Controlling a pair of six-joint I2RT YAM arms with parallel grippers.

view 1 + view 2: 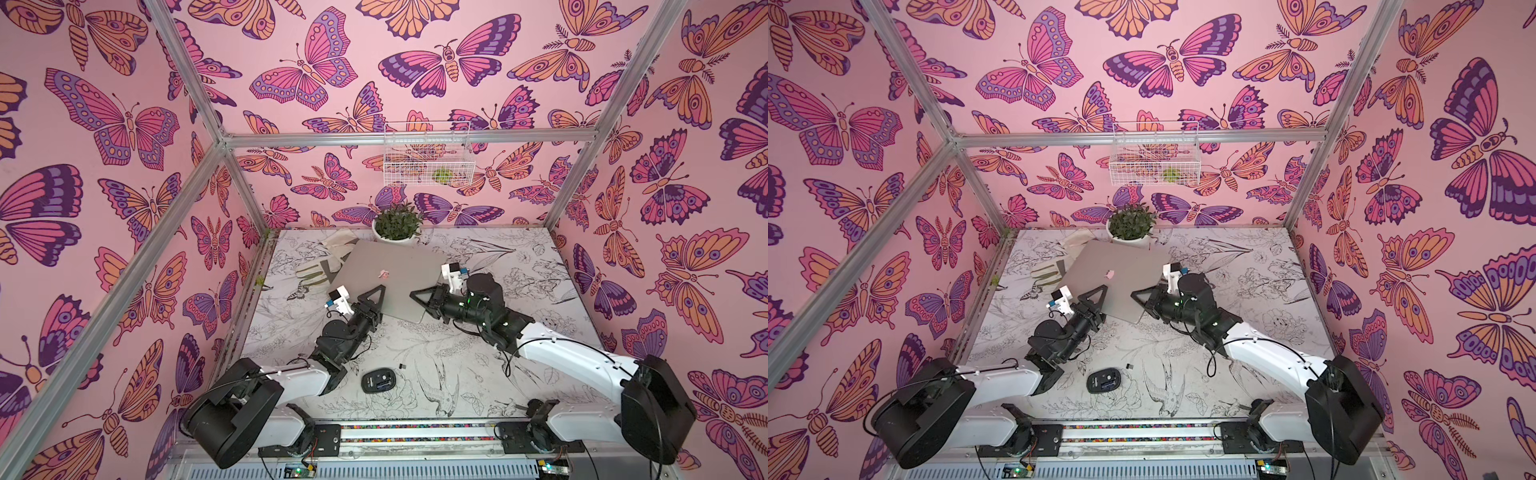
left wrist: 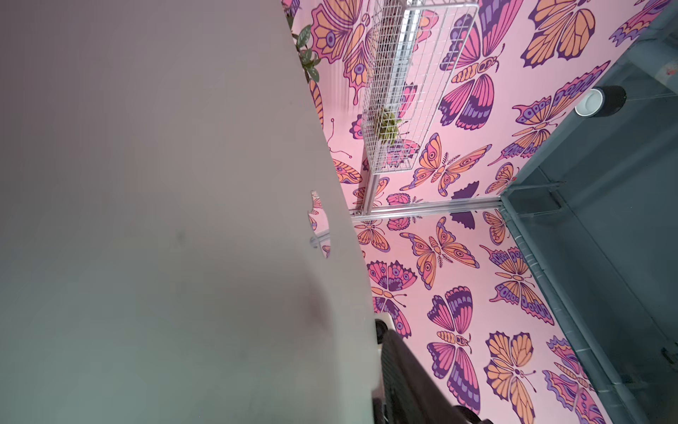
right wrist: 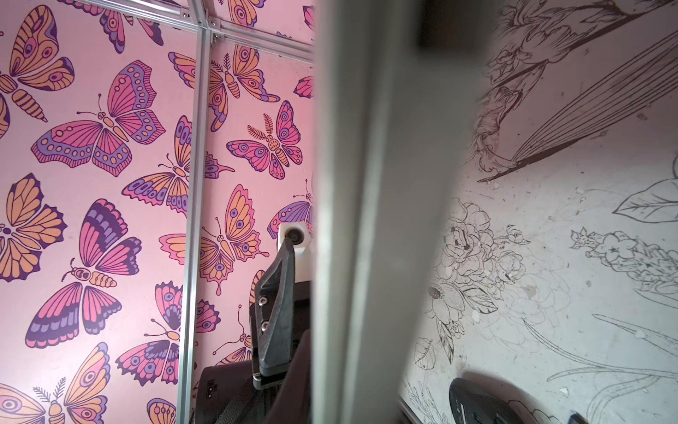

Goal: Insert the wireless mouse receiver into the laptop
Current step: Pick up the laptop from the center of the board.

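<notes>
Two grippers straddle the laptop, the right gripper clamping its near edge and the left gripper unclear, so uneven pulling could wrench it free.

A robot lab cell: aluminium frame, butterfly-papered walls, printed table.
</notes>
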